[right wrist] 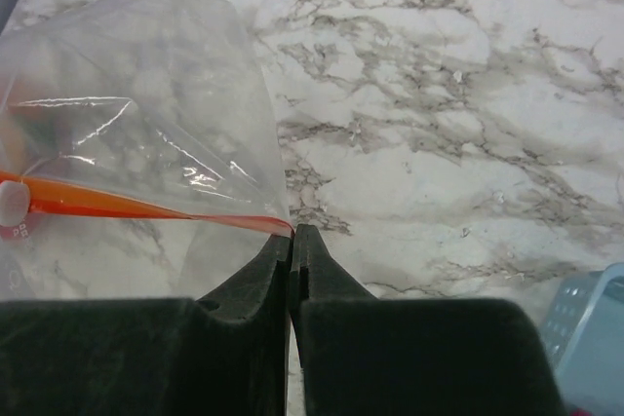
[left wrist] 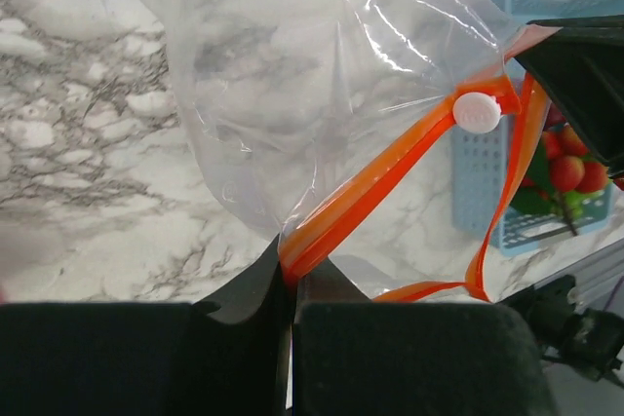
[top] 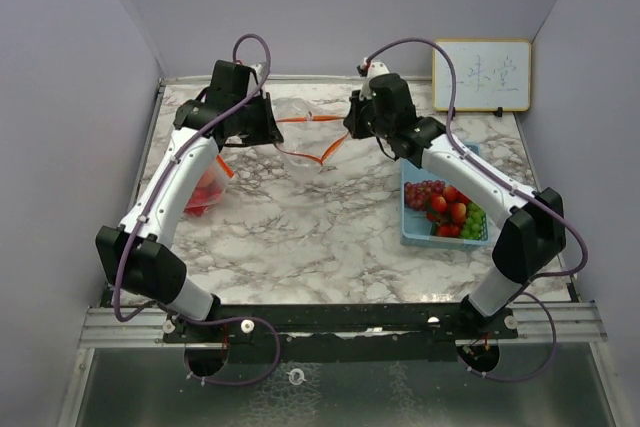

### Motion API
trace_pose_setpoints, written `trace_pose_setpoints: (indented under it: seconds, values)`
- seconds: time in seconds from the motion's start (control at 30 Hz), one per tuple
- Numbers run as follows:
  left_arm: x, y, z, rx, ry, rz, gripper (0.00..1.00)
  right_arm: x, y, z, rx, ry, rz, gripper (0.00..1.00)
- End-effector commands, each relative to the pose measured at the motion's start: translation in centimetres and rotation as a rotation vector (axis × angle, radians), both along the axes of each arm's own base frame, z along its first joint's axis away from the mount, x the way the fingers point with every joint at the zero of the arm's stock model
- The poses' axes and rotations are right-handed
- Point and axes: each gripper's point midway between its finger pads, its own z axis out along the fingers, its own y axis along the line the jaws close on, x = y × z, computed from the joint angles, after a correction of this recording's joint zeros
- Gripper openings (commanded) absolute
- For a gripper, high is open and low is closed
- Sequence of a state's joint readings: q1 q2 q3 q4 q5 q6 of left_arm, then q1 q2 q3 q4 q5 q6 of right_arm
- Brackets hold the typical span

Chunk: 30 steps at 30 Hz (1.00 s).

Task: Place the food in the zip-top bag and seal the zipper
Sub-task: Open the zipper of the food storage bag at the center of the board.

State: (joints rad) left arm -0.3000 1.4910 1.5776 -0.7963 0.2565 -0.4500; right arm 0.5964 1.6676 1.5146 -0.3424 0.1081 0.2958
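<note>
Bag [top: 305,137] blocks centre; basket [top: 440,241] right; front seemingly open.

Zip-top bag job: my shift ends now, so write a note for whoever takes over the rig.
Left hand: shut on the orange zipper strip of the clear plastic zip-top bag.
Right hand: shut on the bag's opposite corner.
Food: red and green toy fruit in the light-blue mesh basket; more red pieces by the left arm.
Done: bag held between hands, empty.
Left: load food, seal zipper.
</note>
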Motion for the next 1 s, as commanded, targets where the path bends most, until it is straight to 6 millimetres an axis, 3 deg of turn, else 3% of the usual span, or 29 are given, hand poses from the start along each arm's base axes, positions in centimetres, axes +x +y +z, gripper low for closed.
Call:
trace_pose_setpoints:
  seconds: [0.0,0.1,0.2,0.3,0.37,0.53,0.63,0.67,0.8,0.97]
  values:
    - [-1.1,3.4,-1.8,0.197,0.078,0.014,0.0,-0.6,-2.5,-5.4,-0.035,0.119,-0.045,0.02]
    - [-0.5,2.7,-2.2,0.224,0.098,-0.001,0.0,-1.6,-1.7,-7.0,-0.001,0.153,0.006,0.02]
    - [0.0,0.9,-3.0,0.271,0.117,-0.041,0.0,-1.8,-1.2,-5.9,0.006,0.138,0.044,0.04]
    - [0.5,-1.6,-4.8,0.291,0.143,-0.093,0.0,-1.7,-1.2,-4.0,0.001,0.107,0.059,0.22]
    - [0.9,-3.4,-5.8,0.278,0.147,-0.123,0.0,-1.6,-1.3,-3.1,-0.011,0.094,0.068,0.4]
    - [2.1,-6.5,-7.1,0.249,0.139,-0.168,0.0,-1.8,-2.4,-0.8,-0.034,0.077,0.027,0.62]
    - [2.8,-6.8,-7.4,0.261,0.137,-0.182,0.0,-1.9,-5.0,0.5,-0.082,0.055,-0.077,0.97]
    - [2.9,-6.9,-7.5,0.263,0.134,-0.188,0.0,-2.0,-6.1,0.6,-0.108,0.062,-0.117,1.0]
    - [3.1,-7.3,-7.7,0.258,0.133,-0.21,0.0,-3.5,-11.7,-1.2,-0.198,0.197,-0.257,1.0]
    - [3.1,-8.0,-8.1,0.229,0.134,-0.233,0.0,-6.7,-16.6,-3.8,-0.256,0.352,-0.35,1.0]
